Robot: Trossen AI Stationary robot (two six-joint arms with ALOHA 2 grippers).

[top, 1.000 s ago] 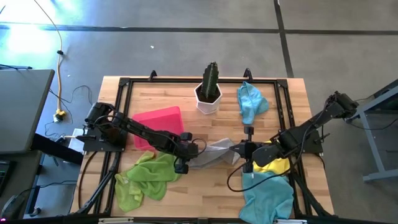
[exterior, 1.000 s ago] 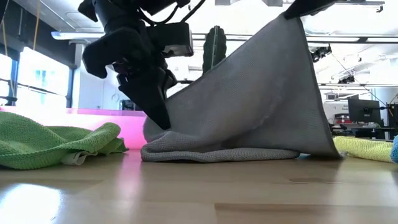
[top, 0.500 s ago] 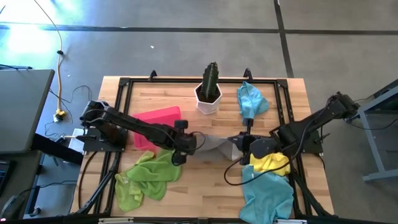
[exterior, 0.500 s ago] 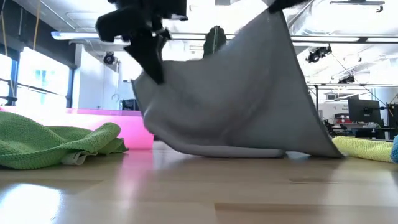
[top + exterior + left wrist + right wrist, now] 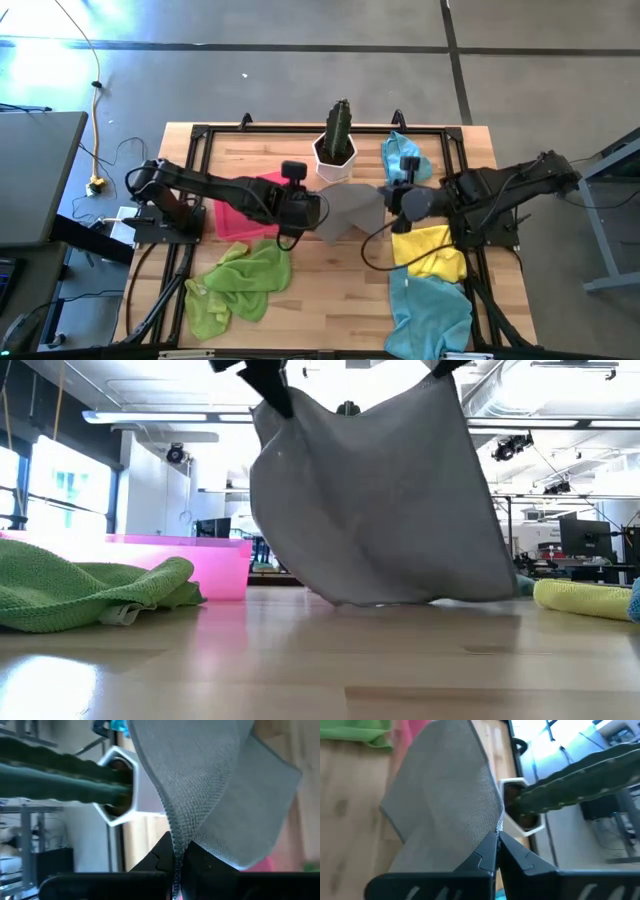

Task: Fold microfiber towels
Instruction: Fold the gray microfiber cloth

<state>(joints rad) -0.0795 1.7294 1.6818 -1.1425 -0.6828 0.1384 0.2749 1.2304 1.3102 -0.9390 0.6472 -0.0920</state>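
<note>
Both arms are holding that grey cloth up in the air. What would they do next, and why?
Probably lower it flat onto the table. The left gripper and right gripper each pinch a top corner of the grey towel, which hangs with its bottom edge near the wooden table, not yet spread for folding.

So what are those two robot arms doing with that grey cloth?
They are folding towels. The left pincer and the right pincer are each shut on a top corner of the grey towel, holding it up between them so it hangs like a curtain, its bottom edge just about at the wooden table. A green towel, a yellow towel and blue towels lie crumpled around it, near a pink tray and a potted cactus.
</note>
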